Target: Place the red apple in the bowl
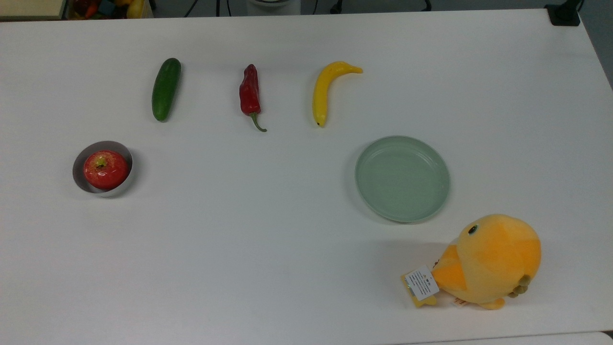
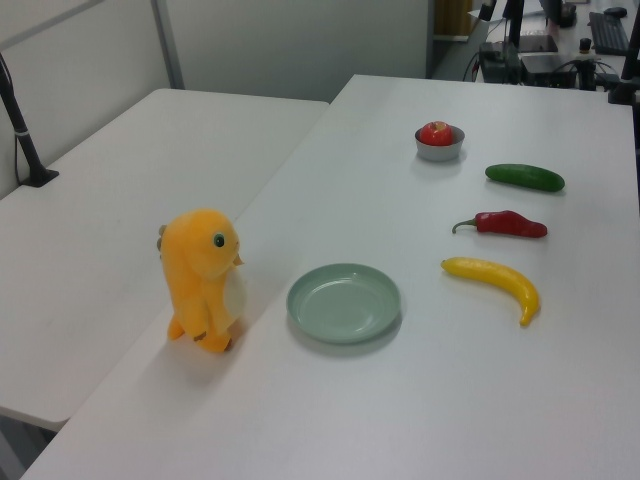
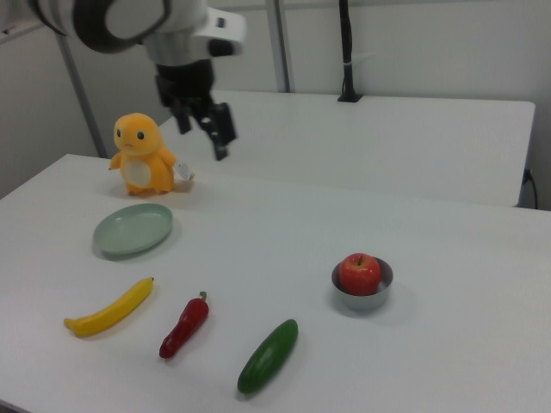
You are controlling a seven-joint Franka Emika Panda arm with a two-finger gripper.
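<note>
The red apple sits stem up inside the small grey bowl near the top view's left edge. In the left view the apple and bowl are at the far end of the table. In the right view the apple rests in the bowl at the right. My gripper hangs high above the table in the right view, well up and to the left of the bowl. It is open with nothing between its fingers.
A green cucumber, a dark red chili pepper and a yellow banana lie in a row along the top view's upper part. A pale green plate and an orange plush toy stand at the right.
</note>
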